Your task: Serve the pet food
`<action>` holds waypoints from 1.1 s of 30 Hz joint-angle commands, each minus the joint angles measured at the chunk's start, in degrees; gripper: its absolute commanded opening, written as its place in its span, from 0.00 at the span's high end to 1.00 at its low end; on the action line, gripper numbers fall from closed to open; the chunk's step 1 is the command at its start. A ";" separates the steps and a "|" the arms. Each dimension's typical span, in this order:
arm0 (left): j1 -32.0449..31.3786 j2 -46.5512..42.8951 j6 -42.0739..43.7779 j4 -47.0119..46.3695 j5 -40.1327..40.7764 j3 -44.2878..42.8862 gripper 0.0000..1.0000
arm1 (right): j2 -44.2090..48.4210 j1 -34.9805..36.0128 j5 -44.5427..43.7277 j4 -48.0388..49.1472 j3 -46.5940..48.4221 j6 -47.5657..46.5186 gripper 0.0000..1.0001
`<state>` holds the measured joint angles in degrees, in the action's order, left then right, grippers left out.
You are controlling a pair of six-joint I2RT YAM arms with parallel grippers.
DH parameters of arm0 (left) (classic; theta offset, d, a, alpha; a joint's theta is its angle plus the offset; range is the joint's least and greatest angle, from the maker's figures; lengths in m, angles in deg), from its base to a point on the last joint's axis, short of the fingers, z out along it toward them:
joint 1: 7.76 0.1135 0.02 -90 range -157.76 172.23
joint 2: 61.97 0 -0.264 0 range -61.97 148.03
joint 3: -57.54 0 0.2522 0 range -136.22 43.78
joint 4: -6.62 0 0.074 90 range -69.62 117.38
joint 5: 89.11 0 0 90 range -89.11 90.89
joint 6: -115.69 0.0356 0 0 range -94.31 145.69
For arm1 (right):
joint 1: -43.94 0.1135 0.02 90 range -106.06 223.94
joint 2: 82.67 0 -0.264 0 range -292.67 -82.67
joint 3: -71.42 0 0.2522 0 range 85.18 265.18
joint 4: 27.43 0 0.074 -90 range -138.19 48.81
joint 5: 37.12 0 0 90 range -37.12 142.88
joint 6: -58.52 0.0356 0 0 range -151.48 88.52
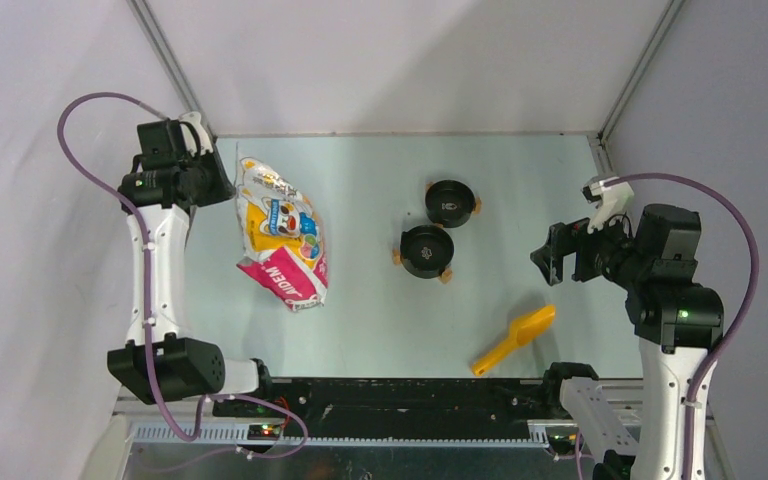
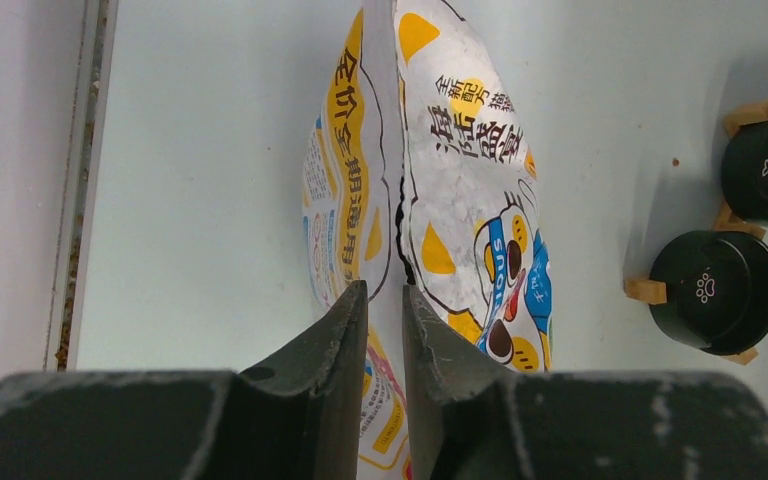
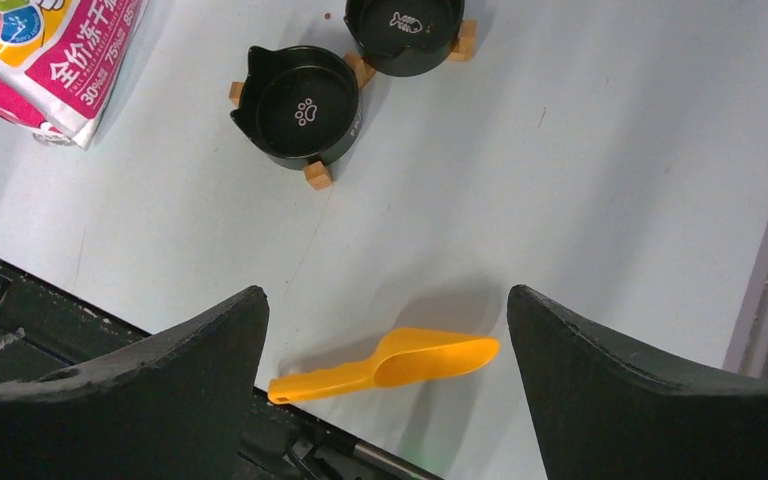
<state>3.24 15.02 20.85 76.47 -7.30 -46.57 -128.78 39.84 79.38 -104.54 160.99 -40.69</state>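
Note:
No kibble shows; the pet food is hidden inside the white-yellow-pink cartoon-cat bag, which lies at the table's left. My left gripper is at the bag's far top end. In the left wrist view the gripper has its jaws nearly together, with the bag's middle seam running into the narrow gap. My right gripper is wide open and empty, hovering above the yellow scoop. The scoop lies on the table below the open right gripper.
Two empty black bowls on small wooden feet stand mid-table: the paw-print one and the fish-print one behind it. A black rail runs along the near edge, close to the scoop's handle.

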 commanded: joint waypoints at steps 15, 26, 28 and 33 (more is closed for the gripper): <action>-1.97 -1.24 -0.79 -1.02 -5.97 0.39 0.70 | 0.64 -1.15 2.36 1.38 -1.85 1.56 0.09; -2.36 -0.83 1.64 1.16 2.47 1.19 0.73 | 0.75 -1.52 2.61 0.98 -2.05 1.59 0.08; -2.12 -0.72 2.30 1.17 3.65 0.91 0.86 | 0.76 -1.53 2.61 0.98 -2.01 1.58 0.08; -2.04 -0.24 3.24 -1.22 6.81 0.21 0.97 | 0.68 -1.53 3.01 1.24 -2.66 1.63 0.08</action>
<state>1.45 15.04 22.27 77.37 -4.22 -45.63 -128.29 38.55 81.24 -104.50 158.91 -39.64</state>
